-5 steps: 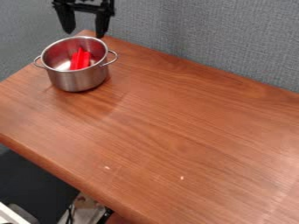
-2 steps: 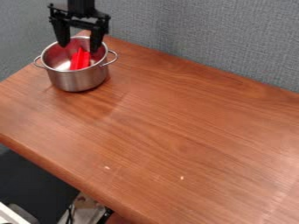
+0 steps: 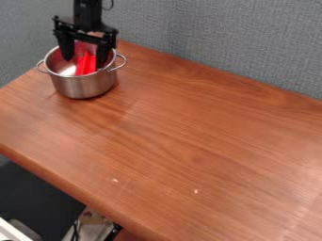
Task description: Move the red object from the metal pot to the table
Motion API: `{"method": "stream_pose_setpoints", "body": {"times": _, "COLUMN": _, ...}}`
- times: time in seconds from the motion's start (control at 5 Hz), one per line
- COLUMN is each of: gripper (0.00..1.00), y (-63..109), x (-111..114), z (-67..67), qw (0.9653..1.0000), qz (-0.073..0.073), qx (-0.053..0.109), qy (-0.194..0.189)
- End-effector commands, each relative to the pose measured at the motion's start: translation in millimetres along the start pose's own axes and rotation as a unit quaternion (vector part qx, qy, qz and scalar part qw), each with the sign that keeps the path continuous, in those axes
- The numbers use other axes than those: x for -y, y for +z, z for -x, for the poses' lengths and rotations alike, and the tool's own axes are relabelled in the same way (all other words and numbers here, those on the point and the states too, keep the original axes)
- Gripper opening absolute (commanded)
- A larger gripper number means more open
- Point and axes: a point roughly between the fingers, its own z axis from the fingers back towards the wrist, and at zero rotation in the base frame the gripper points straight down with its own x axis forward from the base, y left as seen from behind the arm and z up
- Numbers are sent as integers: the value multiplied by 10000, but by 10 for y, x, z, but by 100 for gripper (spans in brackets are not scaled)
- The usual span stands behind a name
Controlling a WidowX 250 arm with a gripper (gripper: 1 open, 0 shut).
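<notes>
A shiny metal pot (image 3: 83, 80) stands at the back left of the wooden table (image 3: 189, 141). Inside it leans the red object (image 3: 86, 62), a bright bar partly hidden by the arm. My black gripper (image 3: 83, 56) points down over the pot's mouth, open, with one finger on each side of the red object. The fingertips reach to about the rim or just inside. Whether they touch the bar I cannot tell.
A grey textured wall (image 3: 227, 38) rises right behind the table's back edge. The table's front edge (image 3: 51, 179) drops off to a dark floor with some clutter at the bottom.
The gripper has come down from above the pot's back rim to the pot's mouth, staying open. The pot and the red object have not moved.
</notes>
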Motion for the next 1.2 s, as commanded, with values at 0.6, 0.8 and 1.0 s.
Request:
{"method": "stream_pose_setpoints", "body": {"times": 0.6, "gripper": 100, "y": -91, "x": -122, "z": -83, "qw": 9997, "qz": -76, "qx": -19, "qy": 248}}
{"method": "stream_pose_setpoints", "body": {"times": 0.8, "gripper": 100, "y": -100, "x": -135, "z": -96, "qw": 9996, "qz": -49, "qx": -36, "qy": 269}}
{"method": "stream_pose_setpoints", "body": {"times": 1.0, "gripper": 100, "y": -102, "x": -146, "z": -106, "qw": 9996, "qz": -18, "qx": -51, "qy": 281}}
